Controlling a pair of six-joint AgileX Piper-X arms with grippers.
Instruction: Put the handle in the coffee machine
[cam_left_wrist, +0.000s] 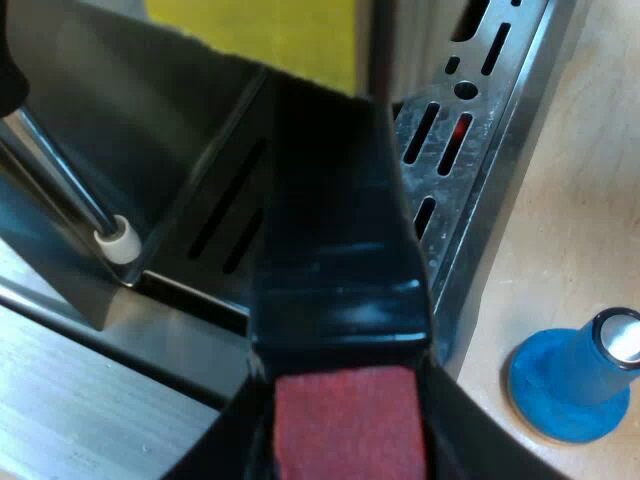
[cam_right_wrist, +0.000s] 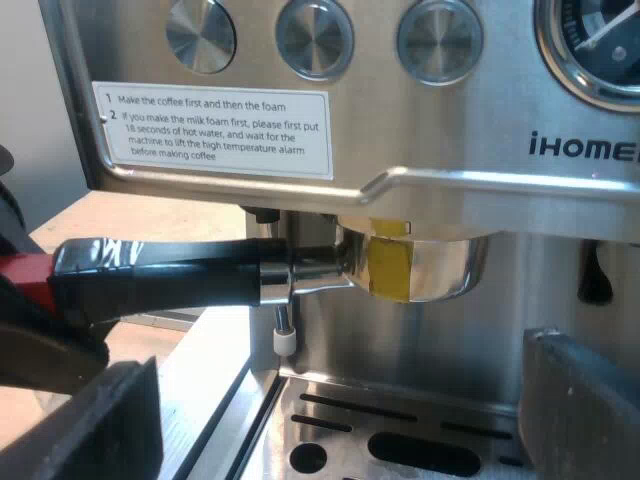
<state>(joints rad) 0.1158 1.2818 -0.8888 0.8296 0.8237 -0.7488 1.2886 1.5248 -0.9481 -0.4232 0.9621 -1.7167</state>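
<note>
Checking the right wrist view, I find the metal holder (cam_right_wrist: 430, 265) up at the brew head on the front of the espresso machine (cam_right_wrist: 480, 150), its cup tucked under the round collar and directly above the drip tray (cam_right_wrist: 400, 445). Its dark handle (cam_right_wrist: 160, 275) runs level and sideways along the machine's front, so I judge it seated but not yet swung to the locked position. The red end (cam_right_wrist: 25, 280) of that handle sits in my left gripper (cam_left_wrist: 345, 455), whose fingers press on it from both sides in the left wrist view; that arm is the one at the job. From this gripper the long axis leads straight away to the cup, and the coming move, as I read it, is a sweep of the red end round the head until the handle stands out from the machine's front. My right gripper (cam_right_wrist: 335, 405) hangs low before the tray, spread wide and carrying nothing, well apart from the handle. The steam wand's white tip (cam_right_wrist: 285, 340) hangs just below the handle, so the sweep needs care there. A blue tamper (cam_left_wrist: 575, 385) stands on the bench (cam_left_wrist: 590, 200) beside the tray.
</note>
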